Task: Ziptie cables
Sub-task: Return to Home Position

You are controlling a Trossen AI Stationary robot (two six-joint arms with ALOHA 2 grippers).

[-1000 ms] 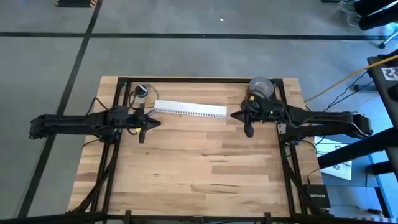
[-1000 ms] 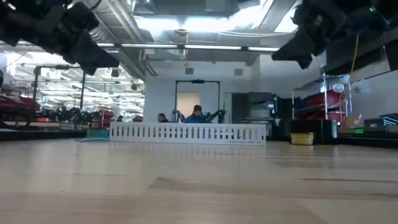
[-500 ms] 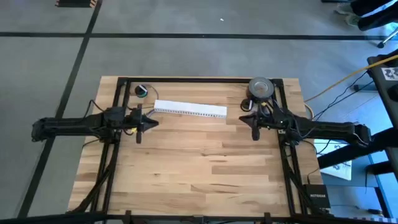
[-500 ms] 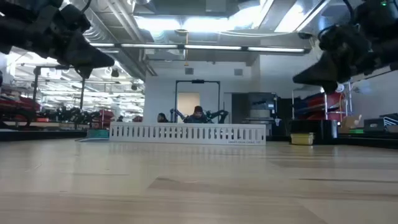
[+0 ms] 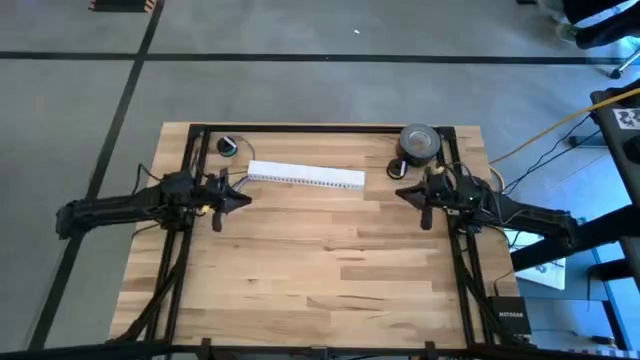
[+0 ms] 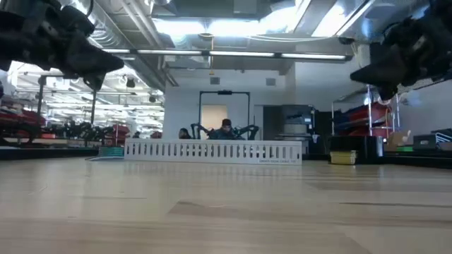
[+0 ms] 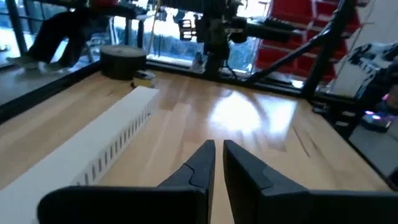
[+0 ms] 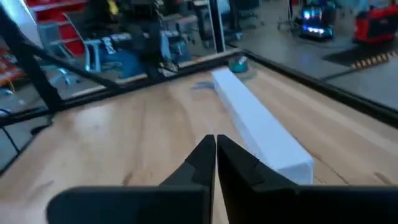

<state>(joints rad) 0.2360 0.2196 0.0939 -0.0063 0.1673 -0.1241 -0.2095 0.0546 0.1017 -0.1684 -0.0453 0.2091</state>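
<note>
The cables show at the table's far left, but the ziptie shows in none of the views. My left gripper point(image 5: 242, 198) hovers over the table's far left part, near the left end of a white slotted strip point(image 5: 305, 177). Its fingers point(image 7: 217, 149) stand shut with nothing between them. My right gripper point(image 5: 402, 192) hovers over the far right part, off the strip's right end. It is also shut point(image 8: 214, 142) and holds nothing. In the low view both grippers point(image 6: 106, 62) point(image 6: 361, 70) hang well above the tabletop.
The white slotted strip point(image 6: 212, 151) lies flat across the table's far middle. A grey tape roll point(image 5: 420, 140) sits at the far right corner and a small round black-and-green thing point(image 5: 228, 146) at the far left. Black frame rails point(image 5: 320, 128) run along the table's edges. A person point(image 6: 224, 127) sits in the room beyond.
My right gripper has drawn back toward the table's right edge and dropped a little. My left gripper has drawn back slightly toward the left edge. Both have stayed shut, and the strip has not moved.
</note>
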